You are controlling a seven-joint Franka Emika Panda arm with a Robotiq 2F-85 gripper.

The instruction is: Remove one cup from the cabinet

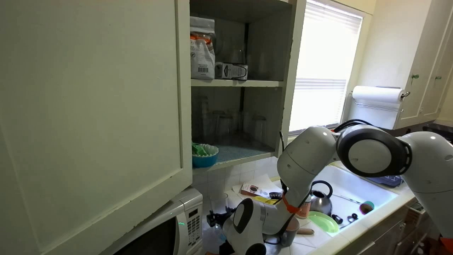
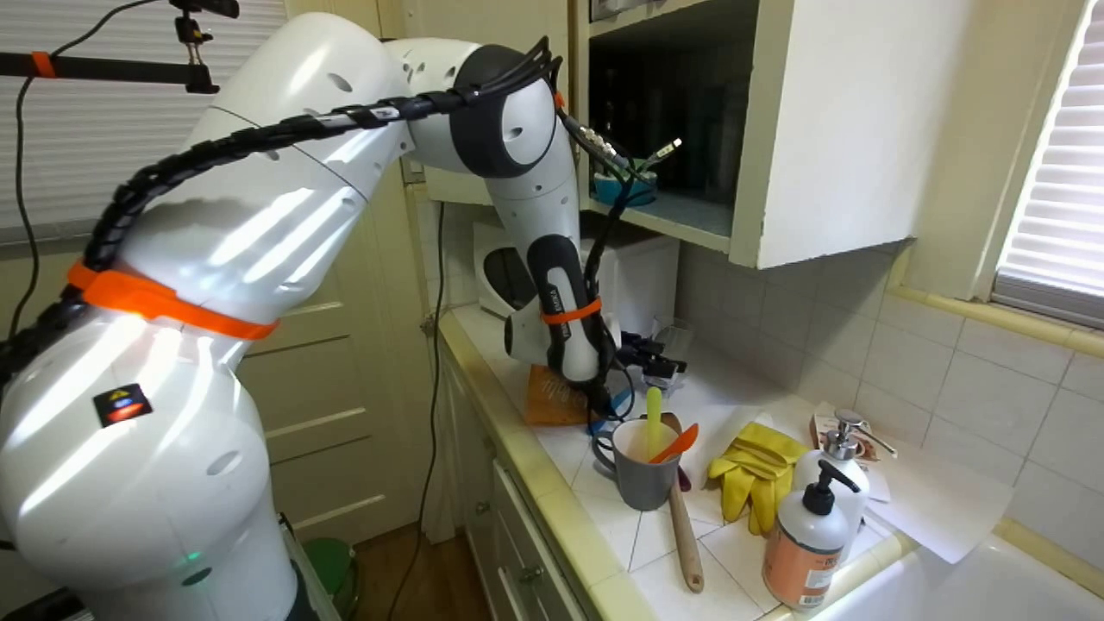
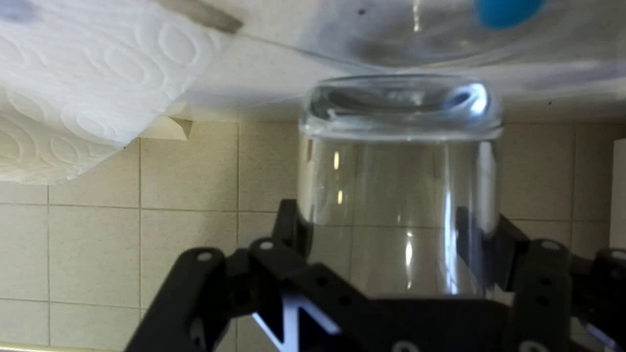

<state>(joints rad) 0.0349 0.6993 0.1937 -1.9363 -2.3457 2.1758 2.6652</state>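
Gripper [image 3: 393,230] pinches clear glass [image 3: 401,171] lower than cab. [image 2: 862,121], whose lwr. shelf [image 1: 244,150] holds glassware [image 1: 260,125] & blue bowl [image 1: 204,162] w/ green contents [image 1: 199,149], upr. shelf [image 1: 262,84] bag [image 1: 203,58] & box [image 1: 233,71].

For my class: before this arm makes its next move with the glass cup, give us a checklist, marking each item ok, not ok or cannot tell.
1. Gripper closed on the glass cup: ok, held from both sides in the wrist view.
2. Cup out of the cabinet: ok, it is below the cabinet in both exterior views.
3. Cup upright: ok, its thick base points toward the counter.
4. Base resting on the counter: cannot tell, contact isn't clear.
5. Uncluttered set-down spot: not ok, I'd judge; a blue item and a white embossed sheet show nearby.
6. Arm clear of the grey mug: cannot tell, they look close together.
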